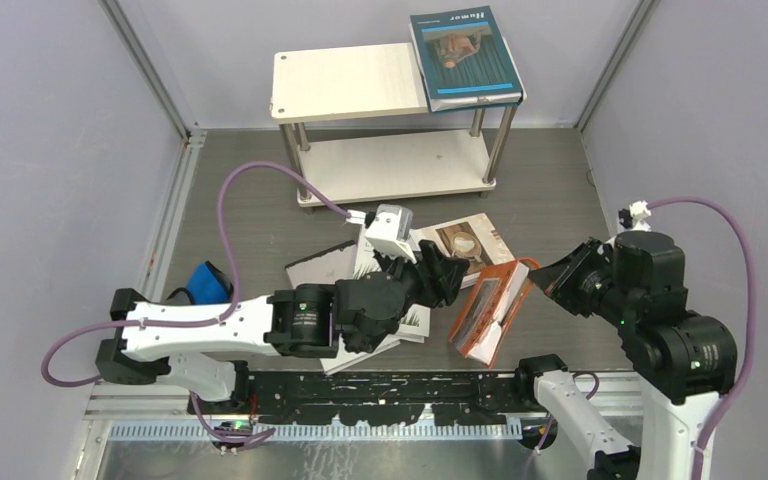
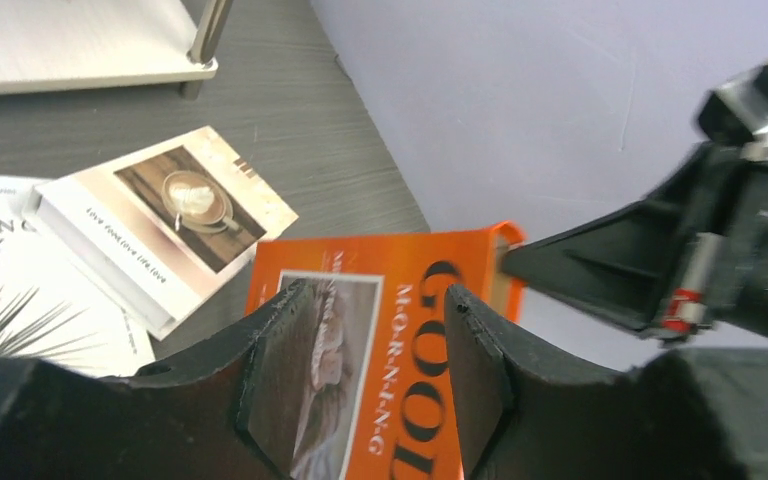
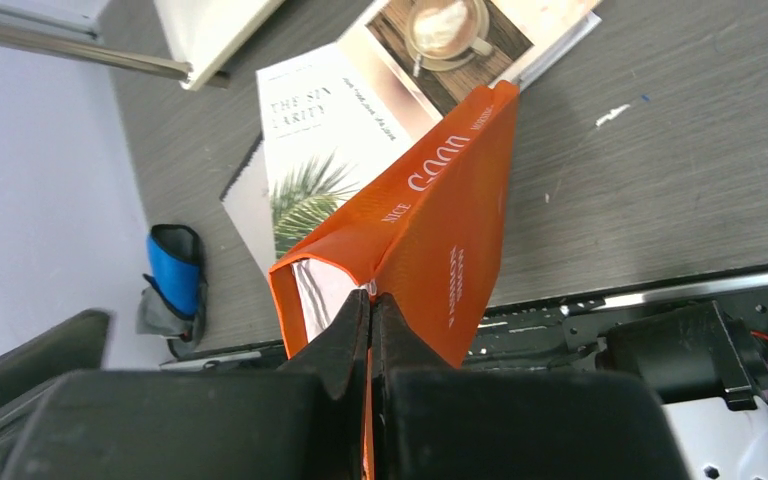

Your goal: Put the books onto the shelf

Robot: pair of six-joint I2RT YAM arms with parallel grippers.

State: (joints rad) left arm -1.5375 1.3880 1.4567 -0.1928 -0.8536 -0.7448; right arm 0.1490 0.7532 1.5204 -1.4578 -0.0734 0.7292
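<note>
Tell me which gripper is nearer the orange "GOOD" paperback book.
Right. The right gripper is shut on the orange "GOOD" book; the left gripper sits open, close to its front cover.

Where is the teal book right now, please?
In the top view, the teal book lies flat on the right end of the top board of the shelf, jutting past its far edge.

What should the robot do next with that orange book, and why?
Probably the right gripper should raise the orange book well above the table. It is shut on the book's cover edge, while the left gripper stands open beside it, so the right arm alone holds it. The shelf top has bare board beside the teal book.
</note>
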